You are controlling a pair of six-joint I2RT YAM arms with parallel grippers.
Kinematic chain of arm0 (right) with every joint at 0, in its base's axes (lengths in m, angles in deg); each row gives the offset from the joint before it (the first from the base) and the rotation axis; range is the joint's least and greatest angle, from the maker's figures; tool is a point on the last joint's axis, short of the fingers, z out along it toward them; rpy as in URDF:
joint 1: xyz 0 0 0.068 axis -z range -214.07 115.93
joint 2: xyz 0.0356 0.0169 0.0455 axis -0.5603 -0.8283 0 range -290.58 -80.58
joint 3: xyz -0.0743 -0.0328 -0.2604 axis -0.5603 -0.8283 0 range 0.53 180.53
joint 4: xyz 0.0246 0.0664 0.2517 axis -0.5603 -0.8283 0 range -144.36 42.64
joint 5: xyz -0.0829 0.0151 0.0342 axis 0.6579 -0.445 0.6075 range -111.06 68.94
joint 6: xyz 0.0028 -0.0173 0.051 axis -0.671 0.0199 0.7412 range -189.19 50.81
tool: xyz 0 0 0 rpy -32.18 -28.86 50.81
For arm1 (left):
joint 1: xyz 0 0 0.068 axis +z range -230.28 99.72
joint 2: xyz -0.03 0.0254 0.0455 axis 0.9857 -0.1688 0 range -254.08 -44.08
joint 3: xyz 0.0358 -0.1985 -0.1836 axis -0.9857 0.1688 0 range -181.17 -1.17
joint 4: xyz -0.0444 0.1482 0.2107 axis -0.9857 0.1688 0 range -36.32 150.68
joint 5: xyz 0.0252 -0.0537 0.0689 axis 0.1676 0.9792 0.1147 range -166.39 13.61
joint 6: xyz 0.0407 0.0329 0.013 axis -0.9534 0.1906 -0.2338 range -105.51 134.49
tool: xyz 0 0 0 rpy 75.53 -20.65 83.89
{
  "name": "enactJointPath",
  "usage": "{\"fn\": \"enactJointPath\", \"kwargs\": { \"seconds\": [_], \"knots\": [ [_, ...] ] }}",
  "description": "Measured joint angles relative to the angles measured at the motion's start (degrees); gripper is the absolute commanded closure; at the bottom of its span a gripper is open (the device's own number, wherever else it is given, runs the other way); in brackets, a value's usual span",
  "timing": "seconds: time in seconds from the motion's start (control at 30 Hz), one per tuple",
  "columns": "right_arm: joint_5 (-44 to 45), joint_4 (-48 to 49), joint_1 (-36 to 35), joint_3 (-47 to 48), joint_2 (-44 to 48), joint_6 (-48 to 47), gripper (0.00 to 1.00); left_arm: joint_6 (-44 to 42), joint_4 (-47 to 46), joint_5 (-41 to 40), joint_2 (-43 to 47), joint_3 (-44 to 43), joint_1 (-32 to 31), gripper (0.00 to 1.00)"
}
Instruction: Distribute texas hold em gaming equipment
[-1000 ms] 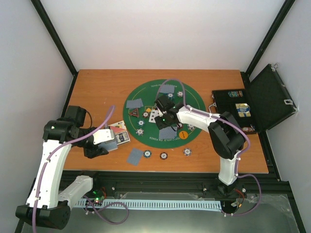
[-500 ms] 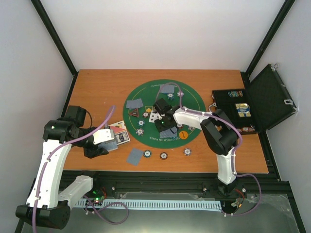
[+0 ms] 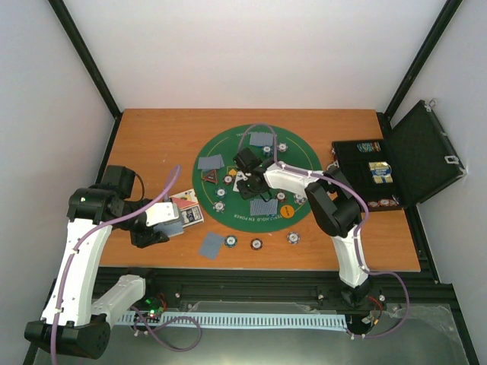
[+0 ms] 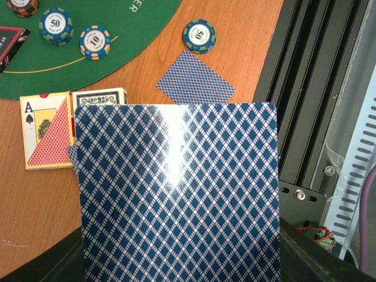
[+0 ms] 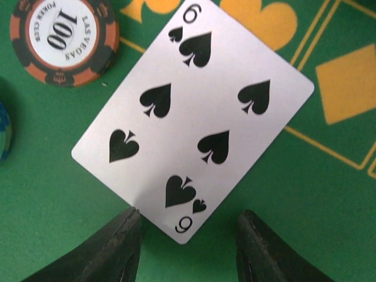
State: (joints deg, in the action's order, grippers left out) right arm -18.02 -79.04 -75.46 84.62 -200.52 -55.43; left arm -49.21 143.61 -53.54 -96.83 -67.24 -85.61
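Note:
My left gripper hovers over the wood at the table's left, shut on a blue-diamond-backed playing card that fills most of the left wrist view. My right gripper is low over the green mat, open. Its fingertips stand either side of one corner of a face-up six of spades, apart from it. An orange-black 100 chip lies beside that card. Face-down cards and a red-black triangular marker lie on the mat.
A face-down card and a 50 chip lie on the wood near the front edge. Two more chips lie there too. A card box sits under my left gripper. The black case stands open at the right.
My right gripper has moved left and back across the mat, uncovering a face-down card, and its jaws have narrowed slightly. The left arm has stayed still with its card.

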Motion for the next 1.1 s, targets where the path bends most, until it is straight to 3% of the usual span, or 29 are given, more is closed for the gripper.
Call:
{"fn": "enactJointPath", "kwargs": {
  "seconds": [0.67, 0.83, 1.1],
  "knots": [
    [0.35, -2.75, 1.95, 8.61, -5.38, -1.95, 0.57, -0.61, -0.02, -0.39, 0.00, 0.00, 0.00, 0.99],
    [1.07, -3.30, 2.21, 9.70, -5.79, -2.34, 0.51, -0.61, -0.02, -0.50, 0.00, 0.00, 0.00, 0.99],
    [-0.96, -1.16, 2.80, -1.70, 2.69, -1.20, 0.52, -0.61, -0.02, -0.55, 0.00, 0.00, 0.00, 0.99]
  ]
}}
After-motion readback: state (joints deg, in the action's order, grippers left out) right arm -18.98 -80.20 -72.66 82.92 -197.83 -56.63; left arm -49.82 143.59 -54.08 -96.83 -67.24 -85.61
